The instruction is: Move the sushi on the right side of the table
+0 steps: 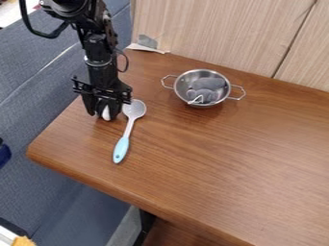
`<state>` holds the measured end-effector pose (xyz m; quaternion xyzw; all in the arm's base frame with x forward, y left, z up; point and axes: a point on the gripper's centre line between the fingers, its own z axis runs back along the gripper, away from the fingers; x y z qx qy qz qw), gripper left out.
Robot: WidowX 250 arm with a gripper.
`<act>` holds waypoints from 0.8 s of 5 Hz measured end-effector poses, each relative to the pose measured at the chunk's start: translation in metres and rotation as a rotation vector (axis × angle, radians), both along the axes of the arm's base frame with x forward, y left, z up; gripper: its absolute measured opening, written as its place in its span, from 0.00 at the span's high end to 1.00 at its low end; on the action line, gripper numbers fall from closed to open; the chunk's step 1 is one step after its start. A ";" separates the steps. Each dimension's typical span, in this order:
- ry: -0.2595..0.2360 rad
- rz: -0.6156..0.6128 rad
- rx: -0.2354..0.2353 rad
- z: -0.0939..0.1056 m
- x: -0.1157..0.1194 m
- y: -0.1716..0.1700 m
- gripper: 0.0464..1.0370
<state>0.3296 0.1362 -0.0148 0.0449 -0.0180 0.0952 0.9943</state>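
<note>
1. Sushi (106, 113), white, on table's (225, 158) left, at the gripper (105, 116), which points down, presumably for picking.
2. Jaws partly open; grip: we can't tell.
3. Spoon (121, 146) just beside; we'd lift before going right.

Brn wood tbl (212, 158) w/ spoon (128, 129) & metal pot (181, 86)
</note>
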 end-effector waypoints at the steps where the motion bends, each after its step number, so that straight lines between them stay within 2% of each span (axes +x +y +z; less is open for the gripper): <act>1: 0.009 -0.020 0.013 -0.001 0.001 -0.006 0.48; 2: -0.026 -0.045 0.026 0.010 0.003 -0.017 0.48; 3: -0.106 -0.060 0.036 0.040 0.010 -0.029 0.48; 4: -0.178 -0.090 0.022 0.065 0.023 -0.049 0.48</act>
